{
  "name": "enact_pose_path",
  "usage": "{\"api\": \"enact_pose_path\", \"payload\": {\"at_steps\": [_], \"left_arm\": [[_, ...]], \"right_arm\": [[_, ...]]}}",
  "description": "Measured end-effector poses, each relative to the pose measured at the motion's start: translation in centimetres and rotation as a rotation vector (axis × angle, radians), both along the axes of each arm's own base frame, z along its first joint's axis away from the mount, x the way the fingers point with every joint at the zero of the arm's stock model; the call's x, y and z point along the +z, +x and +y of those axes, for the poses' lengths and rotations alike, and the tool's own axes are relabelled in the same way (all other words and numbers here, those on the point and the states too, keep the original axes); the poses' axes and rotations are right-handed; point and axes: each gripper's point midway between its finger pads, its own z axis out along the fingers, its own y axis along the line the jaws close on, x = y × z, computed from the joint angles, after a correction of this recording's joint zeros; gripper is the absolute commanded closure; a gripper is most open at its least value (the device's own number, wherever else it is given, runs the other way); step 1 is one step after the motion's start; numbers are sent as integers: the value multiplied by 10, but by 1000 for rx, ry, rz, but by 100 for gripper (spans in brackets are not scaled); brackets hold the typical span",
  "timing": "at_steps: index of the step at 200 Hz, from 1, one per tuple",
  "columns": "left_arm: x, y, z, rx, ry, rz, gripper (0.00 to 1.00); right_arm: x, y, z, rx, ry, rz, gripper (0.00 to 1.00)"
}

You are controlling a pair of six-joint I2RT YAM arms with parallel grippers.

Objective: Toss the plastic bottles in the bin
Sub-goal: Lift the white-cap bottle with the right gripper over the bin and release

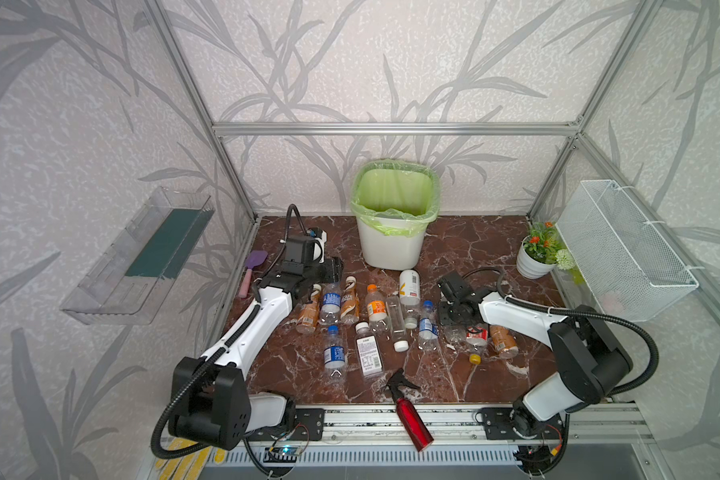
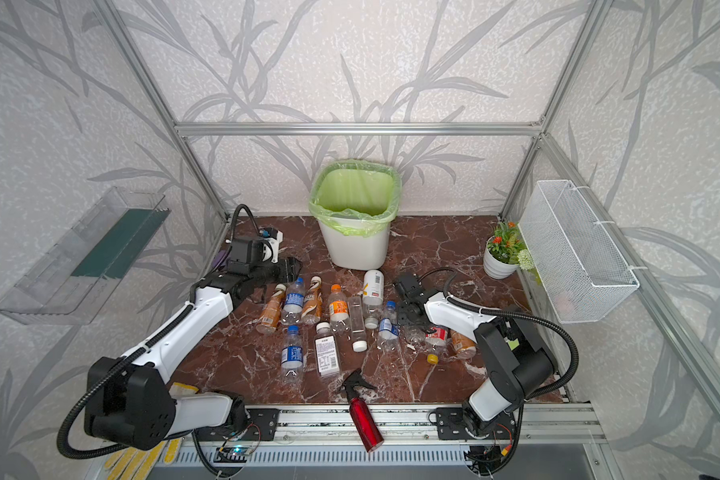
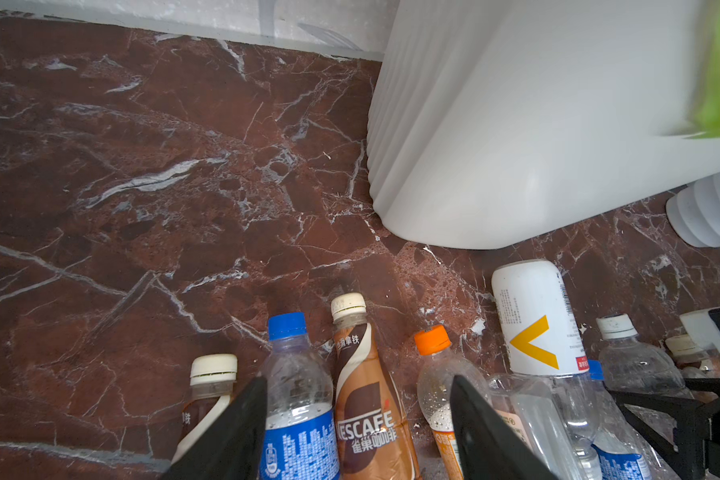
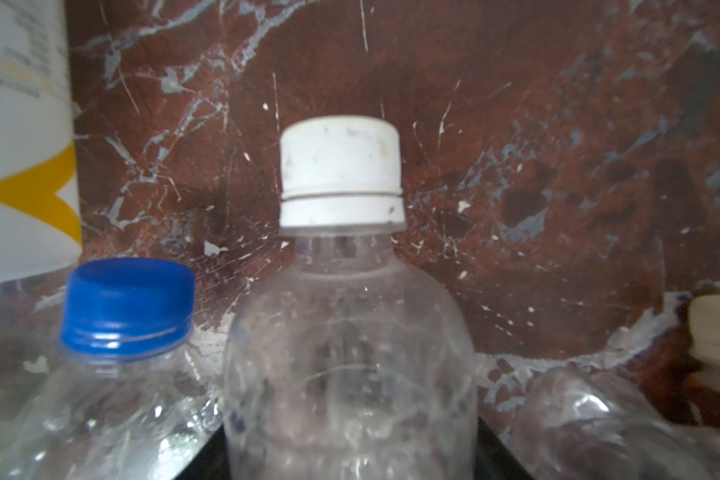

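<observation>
1. Left gripper (image 3: pixel 358 384): I read the jaws as partly open and empty. Two bottles lie side by side under the gap, the blue-capped bottle (image 3: pixel 298 399) and the coffee bottle (image 3: pixel 366 407). Both lie flat on the table (image 3: pixel 142 208), long axes running straight ahead of the jaws, caps at the far end. The gap spans both bodies, so I judge that closing here would catch two bottles, not one.

2. Bin (image 1: pixel 391 245): it stands upright ahead of the left jaws and off toward the right arm, apart from every bottle. No bottle shows inside it. The left gripper is the nearer of the two.

3. Right gripper (image 4: pixel 352 455): it sits low over the table. The white-capped bottle (image 4: pixel 341 332) lies directly between the jaws, long axis straight ahead, cap away from them. A black jaw edge shows against each side of the body, but I cannot tell whether they press on it. The blue-capped neighbour (image 4: pixel 127 307) lies just outside the jaw facing the left arm. I judge the coming move to be this arm's: secure the grip, lift, then carry ahead and toward the left arm's side to the bin.
</observation>
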Motion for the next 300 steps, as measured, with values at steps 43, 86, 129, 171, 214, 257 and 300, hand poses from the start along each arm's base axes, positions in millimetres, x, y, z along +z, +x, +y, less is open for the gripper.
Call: {"api": "enact_pose_path", "payload": {"at_steps": [43,86,129,171,214,257,300], "left_arm": [[-2,3,10,59,22,3,28],[-20,4,40,204,62,69,26],[-27,3,65,313,47,106,26],[-29,-2,68,327,45,109,26],[-19,-11,72,354,38,81,27],[-21,-38,79,405,9,74,27],[-27,-52,84,460,-13,98,26]], "right_arm": [[15,7,1,-2,15,-43,45],[41,22,-6,-20,50,-125,46],[98,38,-17,-13,104,-339,46],[174,23,-31,72,170,-704,46],[248,10,-38,150,161,-1000,46],[335,63,7,257,228,-1146,49],[495,149,82,408,362,-1311,1]]}}
